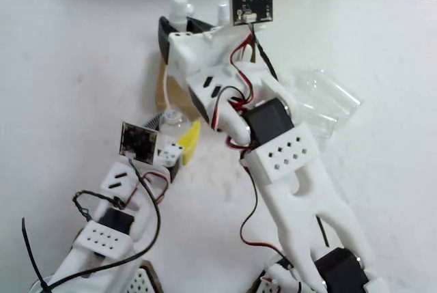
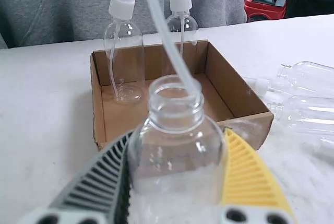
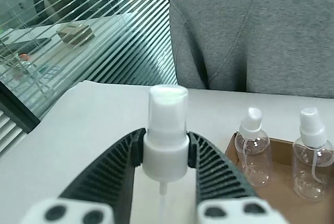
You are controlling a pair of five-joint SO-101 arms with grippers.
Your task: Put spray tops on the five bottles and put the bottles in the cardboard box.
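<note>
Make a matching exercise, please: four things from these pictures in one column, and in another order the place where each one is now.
Things
1. upright clear plastic bottle with open neck
2. white plastic spray top
3. two capped clear bottles
4. uncapped clear bottles lying on their sides

Places
A. standing inside the brown cardboard box
B. on the white table, beside the box
C. held in the left hand
D. held in the right hand

Pairs: 1-C, 2-D, 3-A, 4-B
</note>
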